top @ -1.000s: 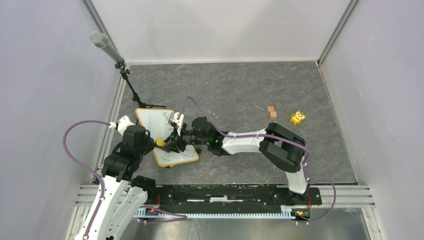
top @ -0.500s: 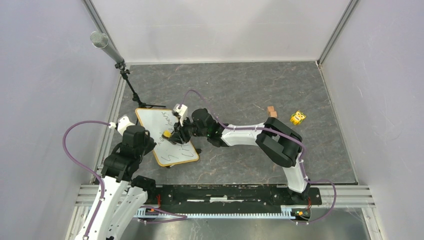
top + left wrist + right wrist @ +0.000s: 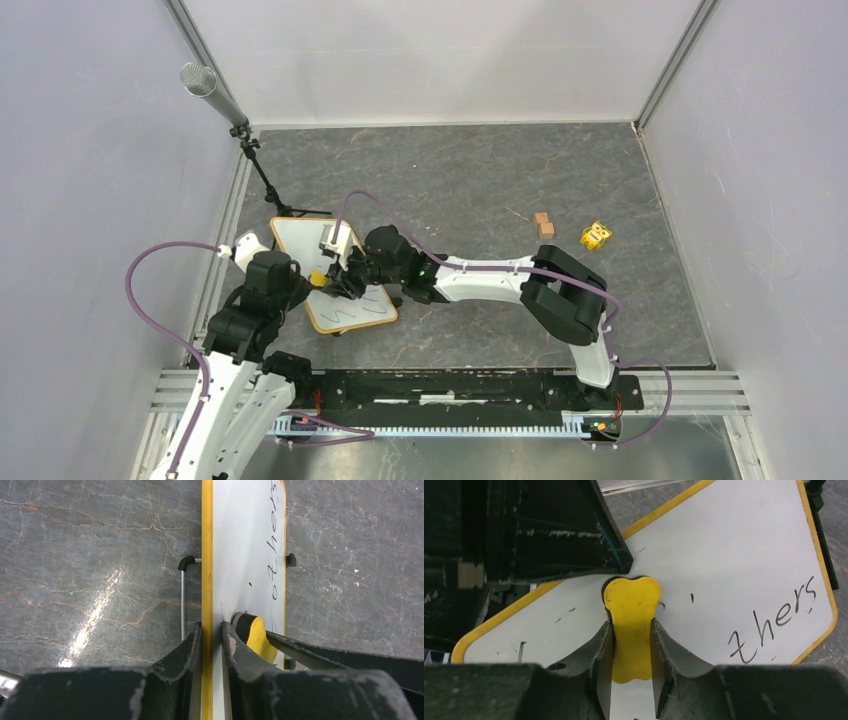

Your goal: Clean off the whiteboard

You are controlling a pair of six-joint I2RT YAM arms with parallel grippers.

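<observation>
The left arm [image 3: 215, 395] and right arm [image 3: 490, 280] are white, black-jointed, with purple cables [image 3: 130, 283].

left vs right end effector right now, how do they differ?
Left end effector clamps the whiteboard by its yellow edge; right end effector grips a yellow eraser. Left's jaws sit nearly closed on the thin frame; right's stand wider around the eraser. Left is at the board's rim; right is over its face, eraser on the surface. Both are shut on something at the same board.
</observation>
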